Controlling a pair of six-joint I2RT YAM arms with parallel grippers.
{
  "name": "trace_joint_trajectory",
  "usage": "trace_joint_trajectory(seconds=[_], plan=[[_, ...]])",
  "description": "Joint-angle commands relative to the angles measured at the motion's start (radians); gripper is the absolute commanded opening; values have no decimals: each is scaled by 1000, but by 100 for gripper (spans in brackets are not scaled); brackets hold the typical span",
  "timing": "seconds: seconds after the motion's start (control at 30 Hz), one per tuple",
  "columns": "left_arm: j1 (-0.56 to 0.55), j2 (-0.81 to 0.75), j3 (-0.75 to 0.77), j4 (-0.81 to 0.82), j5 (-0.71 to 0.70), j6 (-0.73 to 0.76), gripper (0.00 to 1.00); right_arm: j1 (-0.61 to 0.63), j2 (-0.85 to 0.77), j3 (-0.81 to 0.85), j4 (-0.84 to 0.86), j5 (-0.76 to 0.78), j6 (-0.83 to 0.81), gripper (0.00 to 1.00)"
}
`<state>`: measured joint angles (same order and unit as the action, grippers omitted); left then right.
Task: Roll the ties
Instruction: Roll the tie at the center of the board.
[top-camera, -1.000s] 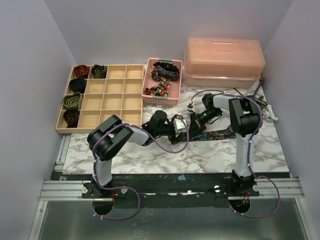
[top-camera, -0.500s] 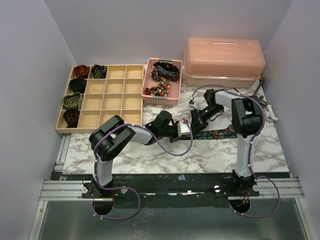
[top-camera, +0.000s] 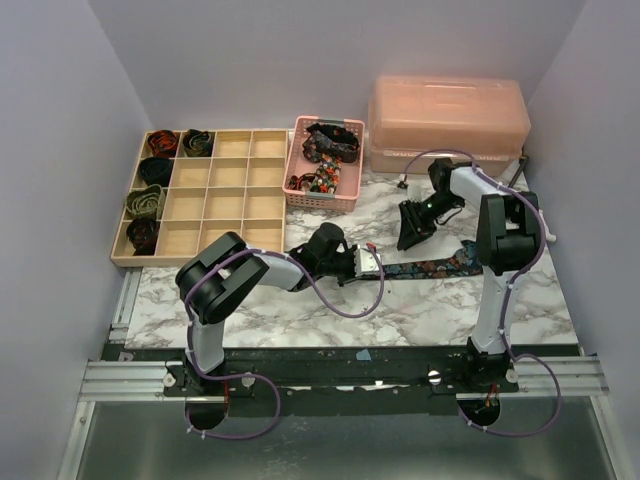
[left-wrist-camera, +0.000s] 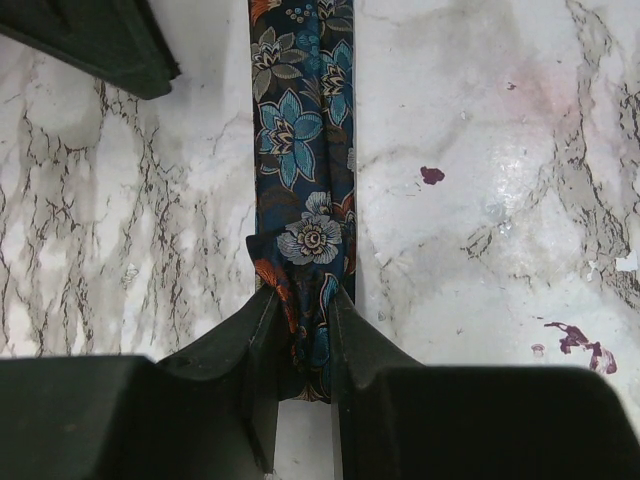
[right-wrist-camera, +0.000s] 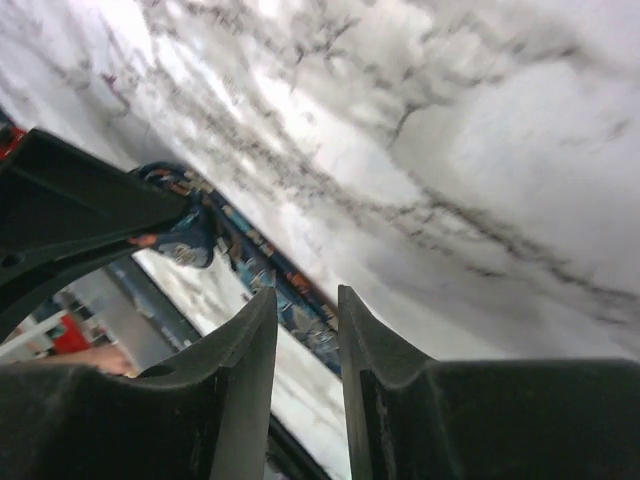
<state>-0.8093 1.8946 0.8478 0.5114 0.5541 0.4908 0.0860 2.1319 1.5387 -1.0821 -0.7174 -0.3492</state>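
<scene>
In front of the pink plastic mesh basket (top-camera: 297, 190), on the marble tabletop (top-camera: 430, 310), the long navy floral fabric necktie (top-camera: 430, 268) lies flat, one end clenched in the left end effector (left-wrist-camera: 303, 300). Off to the basket's right, the right end effector (top-camera: 410, 235) hangs above the tie, jaws slightly parted, empty. Soft, light, slippery cloth, I'd say: hold it at that pinched tip and wind snugly, or the coil slumps.
</scene>
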Motion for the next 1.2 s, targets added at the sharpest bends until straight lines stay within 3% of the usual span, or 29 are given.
trace_joint_trajectory(seconds=[0.0, 0.27, 0.5, 0.67, 0.87, 1.03, 1.17], plan=[[0, 11, -22, -118, -23, 37, 8, 9, 65, 57, 18, 127, -3, 31], [1, 17, -7, -126, -44, 15, 8, 12, 107, 64, -246, -3, -152, 13], [0, 14, -6, -129, -50, -3, 8, 12, 59, 84, -338, -42, -202, 11], [0, 13, -4, -142, -53, -1, 8, 17, 52, 31, -322, -20, -207, 13], [0, 6, -2, -157, -55, -1, 8, 18, 64, -45, -158, 69, -124, 13], [3, -22, -2, -185, -43, -9, 8, 18, 96, -39, -30, 183, -57, 13], [16, -72, -15, -238, -2, -6, 8, 9, 133, 9, -21, 222, -28, 12]])
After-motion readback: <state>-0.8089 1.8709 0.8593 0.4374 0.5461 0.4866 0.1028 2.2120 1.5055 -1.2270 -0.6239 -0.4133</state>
